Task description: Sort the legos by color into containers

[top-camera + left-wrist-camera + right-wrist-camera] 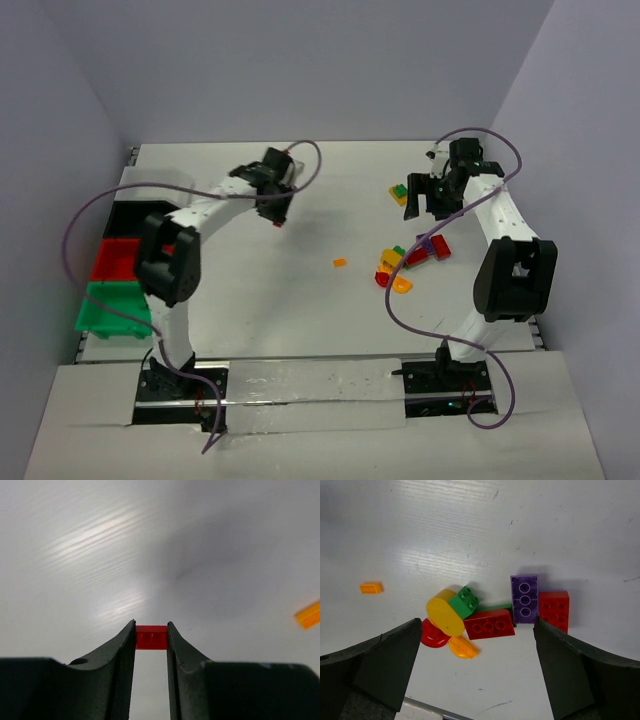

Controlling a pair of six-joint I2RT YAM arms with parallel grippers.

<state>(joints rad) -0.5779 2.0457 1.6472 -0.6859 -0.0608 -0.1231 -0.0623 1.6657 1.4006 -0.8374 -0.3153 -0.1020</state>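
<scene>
Over the tabletop (pixel 300 320), the left gripper (pixel 151 630) has its jaws clamped on one small red lego (pixel 151 638), with one orange piece (pixel 308 615) lying apart to its right. Beneath the right gripper (pixel 477 632), its jaws wide apart and empty, sits a touching heap: two red bricks (pixel 489 624), one purple brick (pixel 524 599), one green brick (pixel 465 601) and one yellow rounded piece (pixel 445 615). One green bin (pixel 112 308), one red bin (pixel 115 260) and one black bin (pixel 125 215) line the left edge, well apart from both grippers.

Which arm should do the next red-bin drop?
Left. The left hand grips a red brick, and the red bin sits on its side; the right hand hangs open near the pile.
</scene>
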